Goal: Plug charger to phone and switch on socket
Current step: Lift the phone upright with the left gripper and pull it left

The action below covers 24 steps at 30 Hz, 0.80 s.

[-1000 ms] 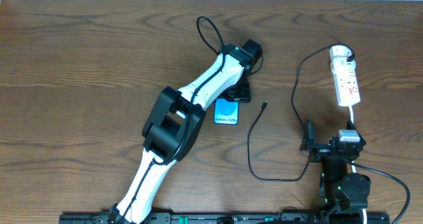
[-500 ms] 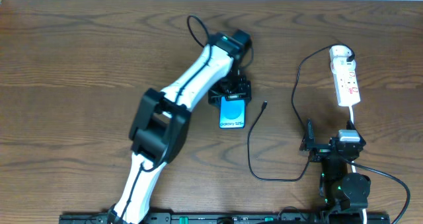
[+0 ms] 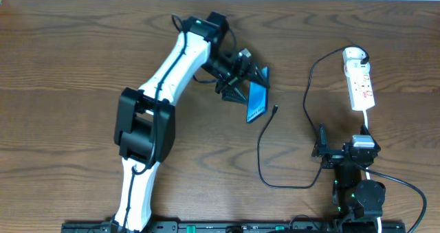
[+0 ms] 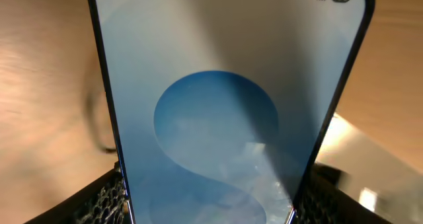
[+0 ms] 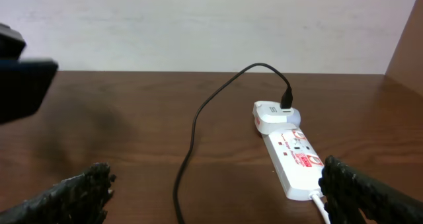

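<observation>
The slim smartphone with light blue screen and black edges (image 3: 256,104) is lifted off the brown wooden table (image 3: 82,68) and tilted. The left gripper (image 3: 240,87) holds it, with the jaws closed on its two long sides. The small metal-tipped plug (image 3: 275,110) of the thin black charger cable (image 3: 260,157) lies just beside the phone, not touching it. The cable loops away to the round white plug head (image 3: 355,53) on the narrow white power strip (image 3: 361,85). The right gripper (image 5: 215,178) waits near the strip, its jaws wide and empty. We think one thing could go wrong. The phone could slip, because only its smooth edges are pinched. The rough black pads (image 4: 99,197) seem to sit near the phone's middle, so they should not block the port. Only the left wrist view shows this contact and the screen's upper edge far from the pads, but it shows no plug. Only the overhead view shows the plug and phone together. The right wrist view shows the strip's red marks, but we cannot tell the position of the switches.
</observation>
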Each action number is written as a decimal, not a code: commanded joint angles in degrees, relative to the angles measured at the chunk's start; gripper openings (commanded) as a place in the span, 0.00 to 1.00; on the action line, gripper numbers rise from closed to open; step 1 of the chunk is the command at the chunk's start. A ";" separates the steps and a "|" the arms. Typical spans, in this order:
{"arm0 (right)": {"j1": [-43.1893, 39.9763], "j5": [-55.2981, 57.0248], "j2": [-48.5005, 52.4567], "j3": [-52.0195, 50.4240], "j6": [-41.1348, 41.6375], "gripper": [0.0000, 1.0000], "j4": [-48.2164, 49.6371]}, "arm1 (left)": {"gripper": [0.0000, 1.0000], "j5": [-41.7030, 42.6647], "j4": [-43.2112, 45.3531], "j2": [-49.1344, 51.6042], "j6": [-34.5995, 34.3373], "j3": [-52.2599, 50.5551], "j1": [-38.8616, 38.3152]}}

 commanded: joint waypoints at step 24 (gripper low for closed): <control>0.66 0.44 -0.31 -0.11 0.00 0.99 -0.17 | 0.72 25.22 -3.30 -1.40 -10.69 1.33 10.84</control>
